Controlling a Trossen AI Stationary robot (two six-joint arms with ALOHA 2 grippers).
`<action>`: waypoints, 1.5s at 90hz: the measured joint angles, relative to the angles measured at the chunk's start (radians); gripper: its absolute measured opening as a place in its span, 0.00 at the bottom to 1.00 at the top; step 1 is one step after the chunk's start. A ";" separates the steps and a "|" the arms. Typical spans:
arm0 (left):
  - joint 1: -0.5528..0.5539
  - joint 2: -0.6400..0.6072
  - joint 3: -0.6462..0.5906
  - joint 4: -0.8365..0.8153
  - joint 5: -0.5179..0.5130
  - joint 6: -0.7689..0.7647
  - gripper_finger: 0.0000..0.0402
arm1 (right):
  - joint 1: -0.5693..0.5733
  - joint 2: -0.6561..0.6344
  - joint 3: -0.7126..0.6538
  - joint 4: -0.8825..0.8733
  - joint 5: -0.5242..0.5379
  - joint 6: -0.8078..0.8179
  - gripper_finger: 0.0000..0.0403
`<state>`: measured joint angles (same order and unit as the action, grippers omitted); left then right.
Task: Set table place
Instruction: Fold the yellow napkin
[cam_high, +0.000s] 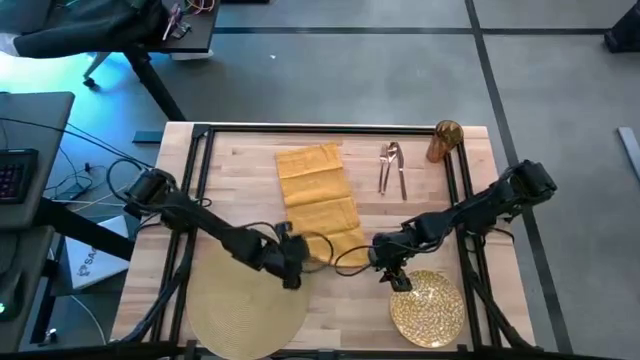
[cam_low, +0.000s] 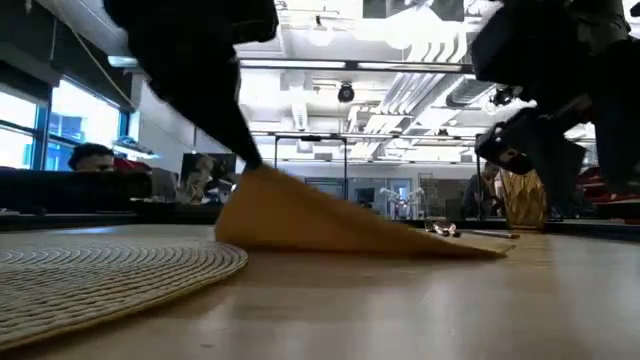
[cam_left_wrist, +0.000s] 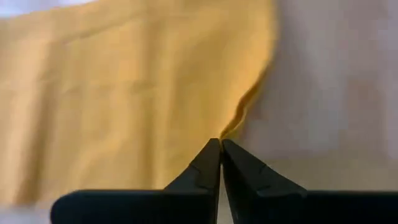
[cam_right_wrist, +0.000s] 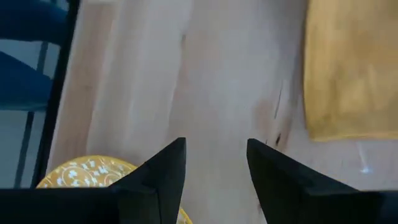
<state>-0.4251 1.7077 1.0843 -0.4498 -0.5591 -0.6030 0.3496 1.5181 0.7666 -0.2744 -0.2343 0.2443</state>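
The left gripper (cam_left_wrist: 221, 149), clenched on the soft mustard-yellow cloth napkin's (cam_left_wrist: 124, 87) edge, lifts limp, light fabric best pinched at a corner, while the right gripper (cam_right_wrist: 214, 163) hangs released above the bare wood.

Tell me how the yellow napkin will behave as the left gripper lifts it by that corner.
Likely floppy: in the low view the napkin drapes from its raised corner. Probably light, since the left gripper, shut on a thin edge, holds it. It may unfold or drag along the table.
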 joint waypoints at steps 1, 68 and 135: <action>0.003 -0.003 -0.001 0.000 -0.005 -0.010 0.00 | 0.000 0.000 0.000 0.002 0.011 -0.007 0.39; 0.114 0.004 -0.010 -0.051 0.090 -0.032 0.00 | 0.002 0.205 -0.002 0.190 0.421 -0.123 0.38; -0.030 -0.235 0.032 -0.133 -0.005 -0.089 0.00 | -0.163 0.001 0.286 -0.237 0.033 0.135 0.00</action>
<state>-0.4548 1.4727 1.1160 -0.5829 -0.5638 -0.6917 0.1868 1.5191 1.0525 -0.5110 -0.2013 0.3788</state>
